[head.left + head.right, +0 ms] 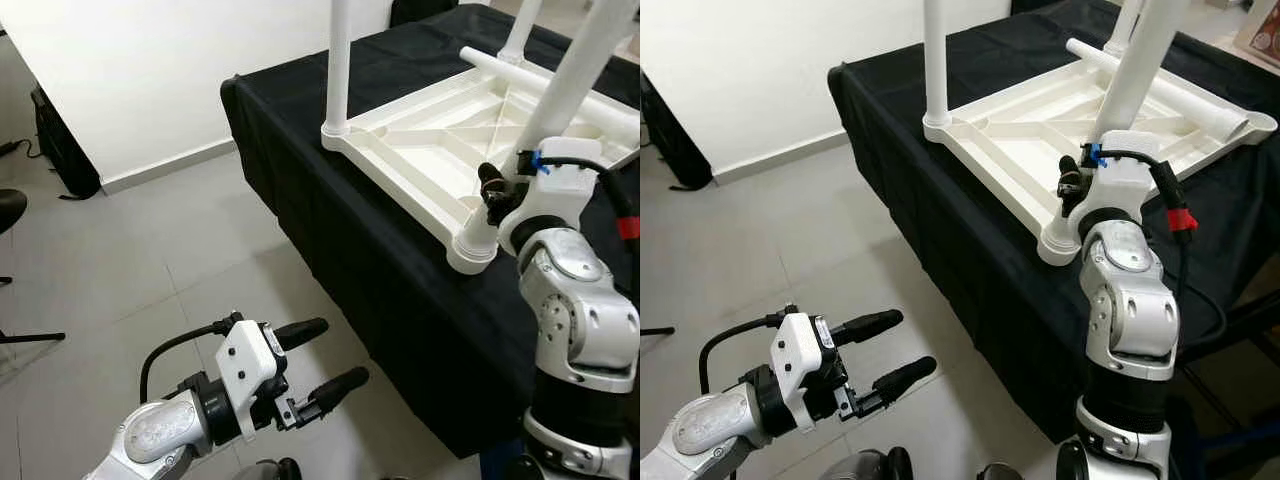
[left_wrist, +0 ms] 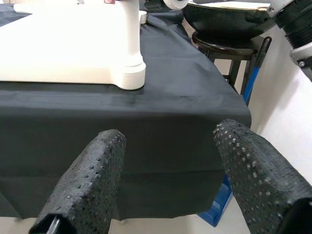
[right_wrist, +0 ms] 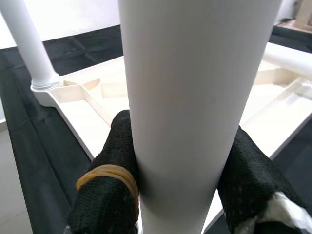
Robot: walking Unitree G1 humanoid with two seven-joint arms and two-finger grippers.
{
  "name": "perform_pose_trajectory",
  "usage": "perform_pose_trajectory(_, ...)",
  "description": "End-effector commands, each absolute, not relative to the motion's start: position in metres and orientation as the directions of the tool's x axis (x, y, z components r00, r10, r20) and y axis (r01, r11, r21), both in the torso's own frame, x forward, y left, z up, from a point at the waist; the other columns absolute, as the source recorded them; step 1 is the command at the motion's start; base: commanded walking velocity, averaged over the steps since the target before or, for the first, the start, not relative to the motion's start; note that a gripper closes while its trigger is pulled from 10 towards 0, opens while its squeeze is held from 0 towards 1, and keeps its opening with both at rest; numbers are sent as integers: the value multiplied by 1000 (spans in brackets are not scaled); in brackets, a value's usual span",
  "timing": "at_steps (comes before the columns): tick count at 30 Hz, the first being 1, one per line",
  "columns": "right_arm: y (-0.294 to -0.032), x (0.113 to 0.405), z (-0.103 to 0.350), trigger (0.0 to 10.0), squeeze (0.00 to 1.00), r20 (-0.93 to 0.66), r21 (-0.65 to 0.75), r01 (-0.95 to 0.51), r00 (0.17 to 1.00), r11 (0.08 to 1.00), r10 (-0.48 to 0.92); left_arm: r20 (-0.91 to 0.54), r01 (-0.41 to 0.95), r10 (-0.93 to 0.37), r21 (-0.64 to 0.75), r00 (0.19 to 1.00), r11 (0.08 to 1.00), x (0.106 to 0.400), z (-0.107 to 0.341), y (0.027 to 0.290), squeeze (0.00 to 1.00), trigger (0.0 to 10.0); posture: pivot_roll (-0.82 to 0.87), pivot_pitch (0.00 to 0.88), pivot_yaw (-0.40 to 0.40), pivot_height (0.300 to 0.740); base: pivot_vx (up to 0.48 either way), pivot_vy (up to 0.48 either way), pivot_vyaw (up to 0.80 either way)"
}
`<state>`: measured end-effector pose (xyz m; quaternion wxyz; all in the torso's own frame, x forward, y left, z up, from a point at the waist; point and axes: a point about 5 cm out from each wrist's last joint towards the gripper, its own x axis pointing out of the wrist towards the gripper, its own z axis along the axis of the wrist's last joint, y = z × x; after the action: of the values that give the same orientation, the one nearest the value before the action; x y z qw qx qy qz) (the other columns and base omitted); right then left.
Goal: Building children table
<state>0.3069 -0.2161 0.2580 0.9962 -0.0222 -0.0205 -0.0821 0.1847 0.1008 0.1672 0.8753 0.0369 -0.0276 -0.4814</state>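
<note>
while the white tabletop (image 1: pixel 420 150) is lying upside down on the black-draped bench (image 1: pixel 330 220), the right gripper (image 1: pixel 1072 185) is pinching the near corner's white leg (image 1: pixel 1130 80) between its fingers. the left gripper (image 1: pixel 335 362) is hovering over the floor tiles (image 1: pixel 150 260), fingers spread apart. no readable writing is showing anywhere.

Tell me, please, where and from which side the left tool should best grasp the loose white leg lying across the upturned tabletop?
Probably mid-shaft of the loose leg, from above: it lies flat across the tabletop, a round tube slim enough for the open left tool to span. The right tool holds the near corner leg.
</note>
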Motion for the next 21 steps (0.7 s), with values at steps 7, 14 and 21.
perform_pose_trajectory(7,-241,314,273,10000,1000,85,-110,-69,993,992,78,4,844,-847,76,532,530,184,164,100,0,10000,-38,186,6,740,0,0,0)
perform_pose_trajectory(14,-264,315,283,10000,1000,40,-187,-228,970,956,239,0,844,-846,75,533,531,182,163,100,0,10000,-33,191,6,740,0,0,0)
perform_pose_trajectory(21,-267,308,274,10000,1000,-57,-179,-460,887,870,457,-5,840,-842,74,539,537,180,163,102,0,10000,-20,195,2,740,0,0,0)
